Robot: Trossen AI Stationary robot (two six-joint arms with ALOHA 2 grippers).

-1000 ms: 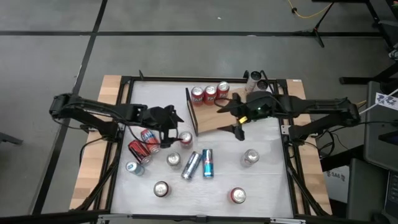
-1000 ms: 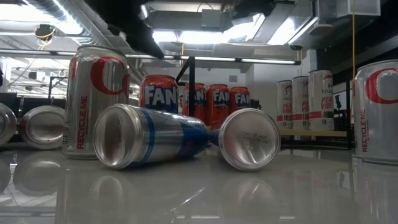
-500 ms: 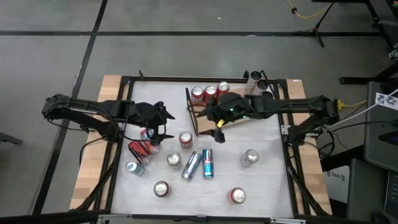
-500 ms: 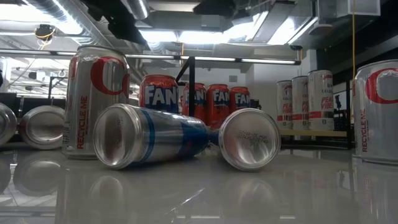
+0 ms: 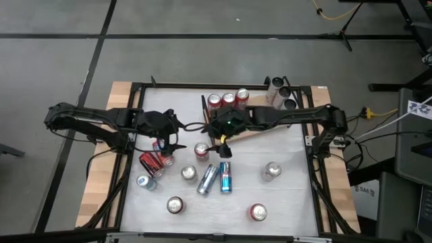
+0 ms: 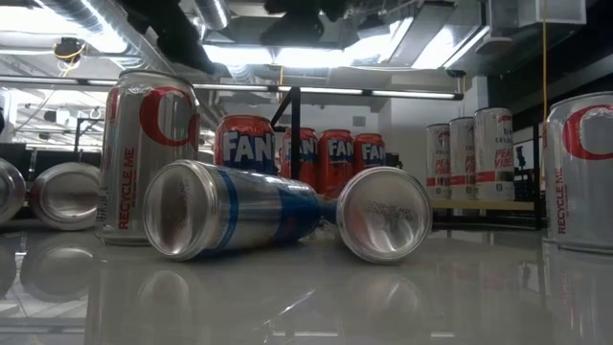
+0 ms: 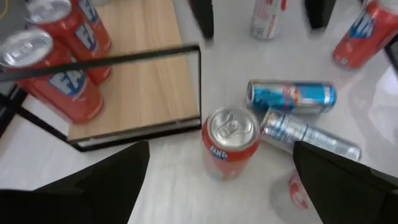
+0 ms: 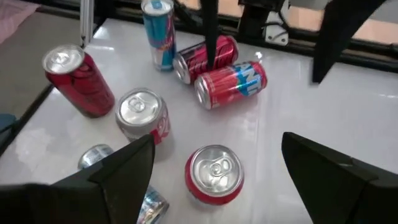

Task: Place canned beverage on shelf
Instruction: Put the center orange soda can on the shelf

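Observation:
An upright red Fanta can stands on the white table just near of the shelf, a wood-grain board with a dark rail. Three red cans stand on the shelf's far part. My left gripper hovers open to the can's left. In the left wrist view the can shows between its fingers, which are clear of it. My right gripper hangs open above and to the right of the can. The right wrist view shows the can below it.
Two cans lie side by side near of the Fanta can. Two red cans lie by my left gripper. Upright cans dot the near half. Three tall cans stand at the far right edge.
My right gripper has swung from over the shelf toward the table's left and near side, sinking and rolling, and is now by the upright Fanta can. My left gripper has drawn back toward the left edge and risen a little. The cans have stayed put.

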